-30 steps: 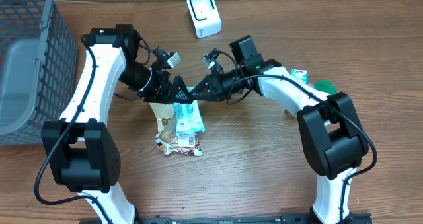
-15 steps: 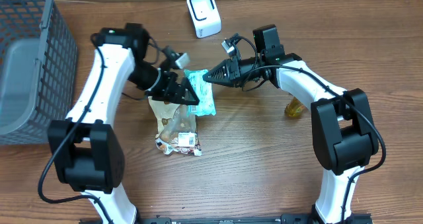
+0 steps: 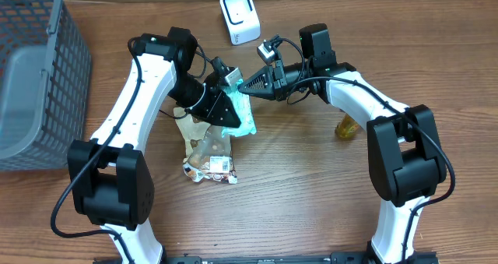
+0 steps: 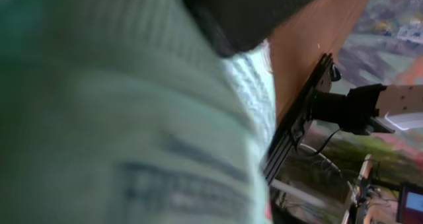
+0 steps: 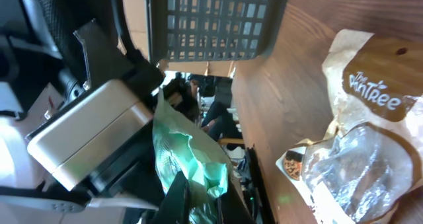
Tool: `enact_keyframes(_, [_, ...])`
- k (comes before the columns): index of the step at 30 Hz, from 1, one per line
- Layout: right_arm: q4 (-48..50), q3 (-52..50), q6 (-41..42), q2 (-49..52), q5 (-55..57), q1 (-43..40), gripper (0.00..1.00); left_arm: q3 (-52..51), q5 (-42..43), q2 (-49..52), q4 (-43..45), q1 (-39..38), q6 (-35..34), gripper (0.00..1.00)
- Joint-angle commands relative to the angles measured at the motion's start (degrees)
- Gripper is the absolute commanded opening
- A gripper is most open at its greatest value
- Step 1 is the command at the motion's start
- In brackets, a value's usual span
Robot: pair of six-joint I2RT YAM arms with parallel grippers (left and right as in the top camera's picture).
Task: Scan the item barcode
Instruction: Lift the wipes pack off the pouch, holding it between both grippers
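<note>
as l claw (image 3: pixel 230 116) covers it, green pkt (image 3: pixel 249 128) partly hidden.

**Where things lie on the table**

The grey wire basket (image 3: pixel 31 61) stands at the far left of the wooden table (image 3: pixel 311 209). The white box scanner (image 3: pixel 240 16) sits at the back, centre. Mid-table, the teal plastic packet (image 3: pixel 247 122) is between left gripper (image 3: pixel 232 114) and right gripper (image 3: pixel 241 86), above the back end of the clear crinkled snack bag (image 3: pixel 207 151). A small yellow item (image 3: pixel 346 127) lies right, partly under the right arm.

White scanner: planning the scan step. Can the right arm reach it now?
Probably yes: nothing stands between the right end effector and the scanner, though it shares the teal packet with the left end effector.
</note>
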Motion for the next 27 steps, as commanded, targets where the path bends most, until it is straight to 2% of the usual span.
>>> enact_keyframes(1, [0.4,0.2,0.5,-2.3,-1.4,0.3,0.04,0.2,1.3,-0.6,0.1,-0.3,1.8,0.04])
enact_keyframes(2, [0.4,0.2,0.3,-2.3,-1.4,0.3,0.09,0.2,1.3,-0.6,0.0,-0.3,1.8,0.04])
enact_keyframes(3, [0.3,0.2,0.2,-2.3,-1.4,0.2,0.31,0.2,1.3,-0.6,-0.3,-0.3,1.9,0.04])
enact_keyframes(5, [0.3,0.2,0.2,-2.3,-1.4,0.2,0.46,0.2,1.3,-0.6,-1.1,0.0,2.6,0.04])
enact_keyframes(8, [0.3,0.2,-4.2,-2.3,-1.3,0.2,0.62,0.2,2.8,-0.6,-3.1,0.6,5.6,0.04])
enact_keyframes(9, [0.2,0.2,-6.1,-2.3,-1.2,0.2,0.63,0.2,3.8,-0.6,-3.7,0.6,7.0,0.04])
enact_keyframes(12, [-0.5,0.2,-7.8,-2.3,-1.2,0.3,0.62,0.2,6.4,-0.6,-5.8,0.6,12.3,0.04])
enact_keyframes(17, [-3.2,0.2,-10.4,-2.3,-1.2,2.0,0.50,0.2,6.5,-0.6,-5.6,0.6,12.4,0.04])
enact_keyframes(19, [-4.1,0.2,-11.9,-2.3,-0.8,2.7,0.36,0.2,6.5,-0.6,-5.6,0.6,12.4,0.04])
enact_keyframes(20, [-4.2,0.2,-12.0,-2.3,-0.5,2.9,0.20,0.2,6.4,-0.6,-5.6,0.6,12.4,0.04])
enact_keyframes(21, [-4.2,0.2,-12.0,-2.3,-0.2,2.9,0.09,0.2,6.3,-0.6,-5.6,0.6,12.4,0.04])
enact_keyframes(22, [-4.2,0.2,-12.0,-2.3,0.1,2.9,0.04,0.2,6.3,-0.6,-5.6,0.6,12.4,0.04])
enact_keyframes(23, [-4.2,0.2,-12.0,-2.3,0.4,2.6,0.04,0.2,6.0,-0.6,-5.6,0.6,12.4,0.09])
enact_keyframes(24, [-4.2,0.2,-12.0,-2.3,0.6,2.5,0.04,0.2,5.8,-0.6,-5.6,0.6,12.4,0.27])
enact_keyframes(26, [-5.9,0.2,-11.9,-2.3,3.5,1.2,0.04,0.2,5.6,-0.6,-5.6,0.6,12.3,0.68])
enact_keyframes(27, [-7.3,0.2,-11.8,-2.3,5.4,0.7,0.04,0.2,5.7,-0.6,-5.6,0.6,12.4,0.80])
